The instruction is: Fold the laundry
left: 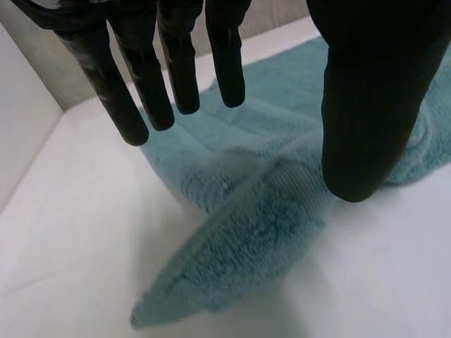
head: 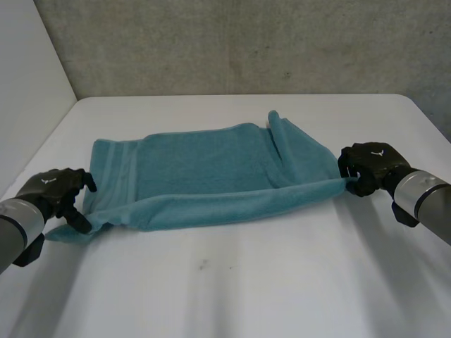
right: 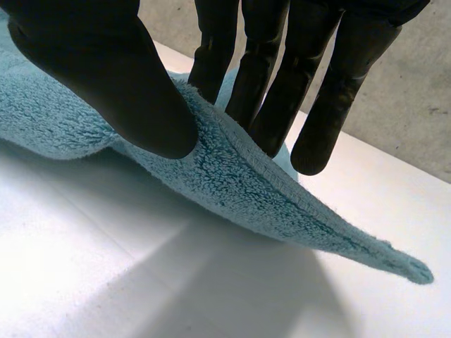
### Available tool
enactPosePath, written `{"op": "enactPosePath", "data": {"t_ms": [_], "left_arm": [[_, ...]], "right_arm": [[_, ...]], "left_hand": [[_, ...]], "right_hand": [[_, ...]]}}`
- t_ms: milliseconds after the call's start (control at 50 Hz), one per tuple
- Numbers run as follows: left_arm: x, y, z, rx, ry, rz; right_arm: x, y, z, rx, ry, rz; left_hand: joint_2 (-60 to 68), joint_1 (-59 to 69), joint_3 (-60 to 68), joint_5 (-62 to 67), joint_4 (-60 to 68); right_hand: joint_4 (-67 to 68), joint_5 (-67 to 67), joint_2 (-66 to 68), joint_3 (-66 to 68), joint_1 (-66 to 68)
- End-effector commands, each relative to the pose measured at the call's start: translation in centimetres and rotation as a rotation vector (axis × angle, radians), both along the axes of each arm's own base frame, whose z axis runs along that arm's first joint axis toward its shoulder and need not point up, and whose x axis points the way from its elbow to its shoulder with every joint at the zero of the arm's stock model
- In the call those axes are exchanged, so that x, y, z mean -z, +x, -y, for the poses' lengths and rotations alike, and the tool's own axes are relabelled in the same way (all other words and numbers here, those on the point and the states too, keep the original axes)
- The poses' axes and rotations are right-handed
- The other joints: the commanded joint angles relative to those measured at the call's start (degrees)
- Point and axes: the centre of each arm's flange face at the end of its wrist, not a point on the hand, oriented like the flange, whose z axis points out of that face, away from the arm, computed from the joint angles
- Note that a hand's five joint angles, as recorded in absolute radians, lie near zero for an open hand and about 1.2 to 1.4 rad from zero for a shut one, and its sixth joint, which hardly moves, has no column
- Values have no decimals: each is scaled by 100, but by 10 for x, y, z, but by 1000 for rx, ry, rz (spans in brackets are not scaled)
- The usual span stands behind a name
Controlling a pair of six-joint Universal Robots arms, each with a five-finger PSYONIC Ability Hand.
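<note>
A teal towel (head: 211,176) lies across the middle of the white table (head: 246,289), its near edge raised in a long fold. My right hand (head: 370,169) is at the towel's near right corner and pinches that corner (right: 239,183) between thumb (right: 106,77) and straight fingers (right: 268,77), holding it just above the table. My left hand (head: 56,190) is at the near left corner. In the left wrist view its fingers (left: 141,84) and thumb (left: 366,105) hang straight and apart above the corner (left: 246,232), which lies slack on the table.
A grey concrete wall (head: 246,42) runs behind the table's far edge, and a white panel (head: 28,84) stands at the far left. Bare table (head: 232,282) stretches between the towel and the near edge.
</note>
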Motion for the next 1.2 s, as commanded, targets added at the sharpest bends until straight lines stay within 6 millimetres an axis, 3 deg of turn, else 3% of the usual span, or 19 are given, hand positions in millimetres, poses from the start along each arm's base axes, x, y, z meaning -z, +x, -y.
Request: {"op": "enactPosePath", "data": {"t_ms": [20, 160, 400, 540, 560, 600, 620, 640, 660, 680, 700, 740, 760, 780, 880, 960, 1020, 1060, 1200], "left_arm": [[11, 2, 4, -7, 42, 4], [17, 3, 6, -6, 61, 11], [20, 2, 5, -1, 75, 15], [16, -1, -1, 12, 98, 14], [9, -2, -2, 16, 77, 15], [-8, -2, -3, 17, 19, 16], [-31, -2, -6, 19, -64, 22], [-56, -2, -9, 23, -158, 30], [-57, -2, -9, 23, -159, 30], [-81, -2, -13, 25, -252, 38], [-82, -2, -13, 25, -253, 38], [-133, -2, -24, 26, -439, 48], [-133, -2, -25, 26, -440, 49], [-159, -2, -34, 27, -523, 51], [-189, -2, -46, 29, -570, 51], [-187, -2, -43, 39, -531, 56], [-165, -3, -25, 55, -445, 94], [-136, -5, -10, 86, -348, 155], [-69, -24, 22, 174, -150, 206]], "right_arm": [[-4, 0, 0, 2, -11, -1], [-7, 0, -1, -14, -38, -38], [-9, 0, -3, -34, -66, -100], [-26, -2, -9, -36, -49, -112], [-26, -2, -9, -36, -49, -112], [-57, -3, -19, -44, -72, -136], [-57, -3, -19, -44, -72, -136], [-77, -4, -26, -45, -96, -151], [-99, -7, -34, -42, -126, -163], [-100, -7, -34, -42, -126, -163], [-126, -11, -43, -30, -172, -173], [-147, -15, -50, -17, -216, -181], [-171, -18, -60, -4, -275, -187], [-195, -20, -70, 8, -335, -186], [-236, -29, -90, 41, -438, -194], [-232, -37, -84, 59, -406, -231], [-209, -35, -72, 33, -330, -300], [-176, -22, -60, -40, -239, -364], [-113, 5, -40, -87, -78, -485]], "left_hand": [[1174, 1157, 1179, 1156, 1160], [1645, 1628, 1650, 1627, 1631], [5084, 5067, 5090, 5066, 5071], [5091, 5074, 5096, 5073, 5078], [5091, 5074, 5096, 5073, 5078], [5091, 5074, 5096, 5073, 5078], [5091, 5074, 5096, 5073, 5078], [5091, 5074, 5096, 5073, 5078], [5091, 5074, 5096, 5073, 5078], [5091, 5074, 5096, 5073, 5078], [5091, 5074, 5096, 5073, 5078], [5091, 5074, 5096, 5073, 5078], [5091, 5074, 5096, 5073, 5078], [5091, 5074, 5096, 5073, 5078], [5091, 5074, 5096, 5073, 5078], [5091, 5074, 5096, 5073, 5078], [5091, 5074, 5096, 5073, 5078], [5091, 5074, 5096, 5073, 5078], [5091, 5074, 5096, 5073, 5078]], "right_hand": [[1175, 1416, 1239, 1232, 2386], [1175, 1416, 1239, 1232, 2386], [1175, 1416, 1239, 1232, 2386], [1175, 1416, 1239, 1232, 2386], [1175, 1416, 1239, 1232, 2386], [1175, 1416, 1239, 1232, 2386], [1175, 1416, 1239, 1232, 2386], [1175, 1416, 1239, 1232, 2386], [1175, 1416, 1239, 1232, 2386], [1175, 1416, 1239, 1232, 2386], [1175, 1416, 1239, 1232, 2386], [1175, 1416, 1239, 1232, 2386], [1175, 1416, 1239, 1232, 2386], [1175, 1416, 1239, 1232, 2386], [1175, 1416, 1239, 1232, 2386], [1175, 1416, 1239, 1232, 2386], [1175, 1416, 1239, 1232, 2386], [1175, 1416, 1239, 1232, 2386], [1175, 1416, 1239, 1232, 2386]]}}
